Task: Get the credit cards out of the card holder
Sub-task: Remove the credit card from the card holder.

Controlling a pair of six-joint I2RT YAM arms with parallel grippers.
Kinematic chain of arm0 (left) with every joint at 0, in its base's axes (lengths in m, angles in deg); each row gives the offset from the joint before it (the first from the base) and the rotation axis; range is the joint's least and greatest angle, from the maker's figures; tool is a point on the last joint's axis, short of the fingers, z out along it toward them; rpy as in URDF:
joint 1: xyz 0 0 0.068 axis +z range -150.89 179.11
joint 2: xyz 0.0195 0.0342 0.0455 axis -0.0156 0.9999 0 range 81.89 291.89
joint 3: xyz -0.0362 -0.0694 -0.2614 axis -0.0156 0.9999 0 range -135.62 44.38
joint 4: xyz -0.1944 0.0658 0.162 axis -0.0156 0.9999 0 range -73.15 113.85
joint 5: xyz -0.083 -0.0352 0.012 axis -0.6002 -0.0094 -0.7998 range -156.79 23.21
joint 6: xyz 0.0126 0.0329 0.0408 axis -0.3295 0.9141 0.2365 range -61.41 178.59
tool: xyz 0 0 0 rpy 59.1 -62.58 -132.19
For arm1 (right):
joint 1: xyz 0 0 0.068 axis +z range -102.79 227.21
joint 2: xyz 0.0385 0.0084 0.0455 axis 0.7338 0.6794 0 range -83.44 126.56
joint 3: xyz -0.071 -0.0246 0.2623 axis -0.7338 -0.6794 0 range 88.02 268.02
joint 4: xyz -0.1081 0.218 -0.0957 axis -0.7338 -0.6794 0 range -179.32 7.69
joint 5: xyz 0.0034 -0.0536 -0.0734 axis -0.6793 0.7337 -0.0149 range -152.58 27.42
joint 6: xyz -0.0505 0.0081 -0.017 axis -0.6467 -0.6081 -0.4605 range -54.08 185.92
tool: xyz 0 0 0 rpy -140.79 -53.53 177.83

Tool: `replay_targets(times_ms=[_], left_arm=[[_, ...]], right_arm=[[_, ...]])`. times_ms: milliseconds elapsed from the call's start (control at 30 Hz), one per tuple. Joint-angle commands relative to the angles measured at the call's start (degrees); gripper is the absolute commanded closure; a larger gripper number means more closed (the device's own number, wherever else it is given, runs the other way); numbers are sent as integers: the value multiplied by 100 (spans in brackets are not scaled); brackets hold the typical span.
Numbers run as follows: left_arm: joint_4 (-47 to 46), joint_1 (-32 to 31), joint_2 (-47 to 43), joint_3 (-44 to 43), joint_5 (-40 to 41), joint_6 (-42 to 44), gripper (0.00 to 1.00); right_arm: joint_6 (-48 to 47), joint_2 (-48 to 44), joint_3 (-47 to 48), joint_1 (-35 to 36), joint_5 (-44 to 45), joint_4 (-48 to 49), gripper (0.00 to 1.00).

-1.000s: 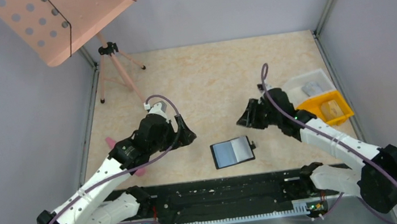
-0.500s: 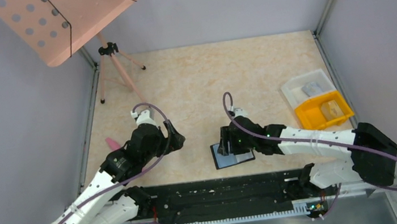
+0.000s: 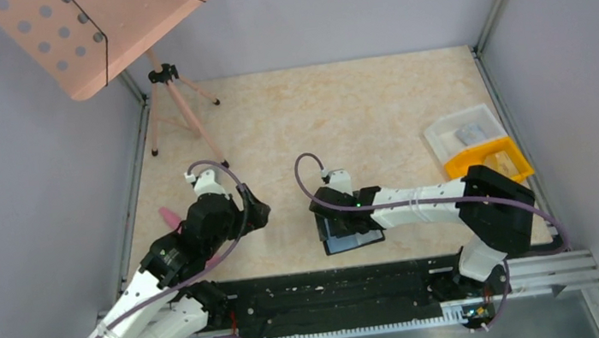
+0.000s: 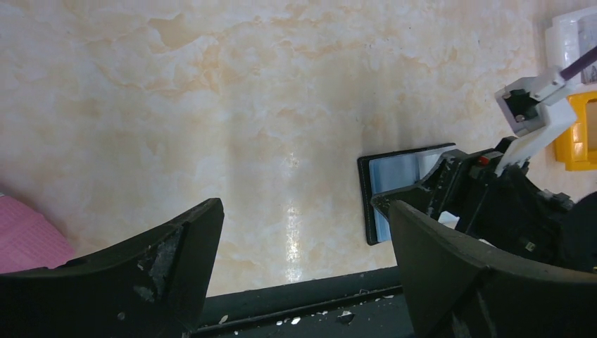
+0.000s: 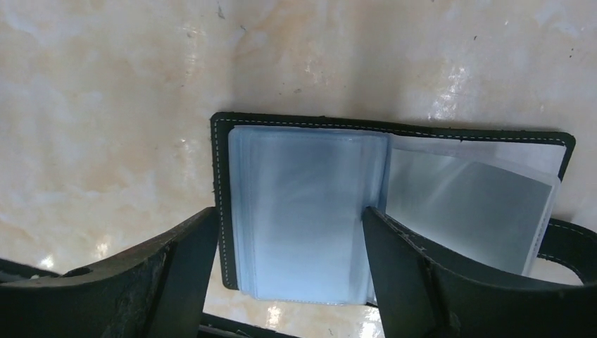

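By the counter's near edge, right gripper [image 5: 288, 225] has swung onto the open holder [image 5: 310, 176], jaws wide, empty; cards [image 5: 464, 204] await pulling. Left gripper [image 4: 303, 215] gapes, empty.

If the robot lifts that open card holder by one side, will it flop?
Probably flop: the card holder lies open, hinged at a middle line, so the free half would likely hang. Its clear plastic sleeves look glossy, so they may be slippery. It's thin and flat, so it likely slides on the table rather than rolling.
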Motion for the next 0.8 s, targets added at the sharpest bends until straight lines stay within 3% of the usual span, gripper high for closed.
replay_targets(times_ms=[0,200,500,600,767], left_arm=[[33,18,-261,30,215,8,7],[114,19,-451,51,209,-16,7],[-30,19,-419,125,49,-91,7],[-88,18,-333,117,-36,-95,7],[-199,19,-247,110,-154,-115,7]], right_arm=[[88,397,430,156,442,-457,28],[13,442,431,159,385,-392,48],[70,160,174,152,211,-92,68],[92,-24,61,154,144,66,69],[133,-186,-18,160,35,125,60]])
